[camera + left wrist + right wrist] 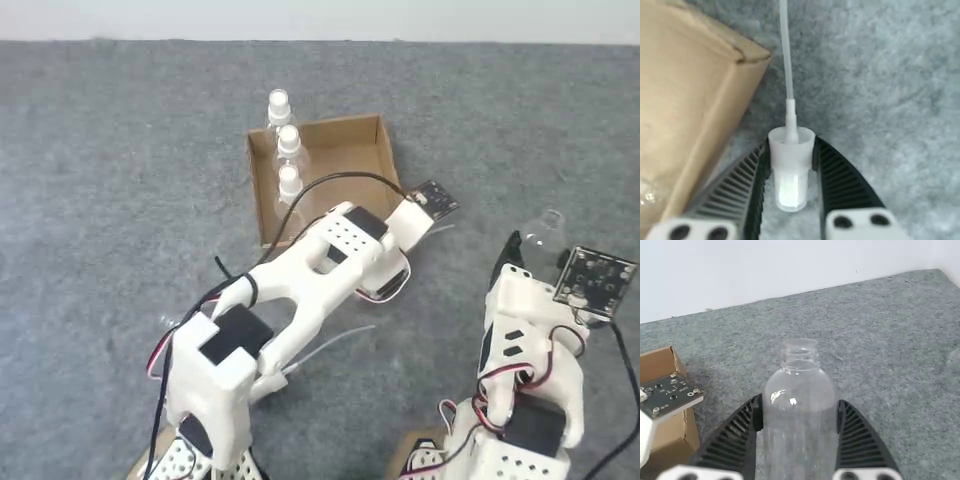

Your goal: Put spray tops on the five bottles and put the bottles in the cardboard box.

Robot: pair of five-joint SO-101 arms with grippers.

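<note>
left gripper [790, 146] clamped on spray top [788, 176], right gripper [800, 409] clamping uncapped bottle [799, 382]

The tabletop [120, 150] is grey with a fine speckled pattern. The box [320, 127] is plain brown. The bottle [799, 395] is clear and the spray top [790, 165] is milky white. The left arm [320, 255] is white. The left pincer [791, 145] and the right pincer [800, 405] are black with ribs.

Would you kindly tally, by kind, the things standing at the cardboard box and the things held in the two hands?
Capped bottles at the cardboard box: 3
Open bottle, in the right hand: 1
Spray top, in the left hand: 1
Total: 5
</note>
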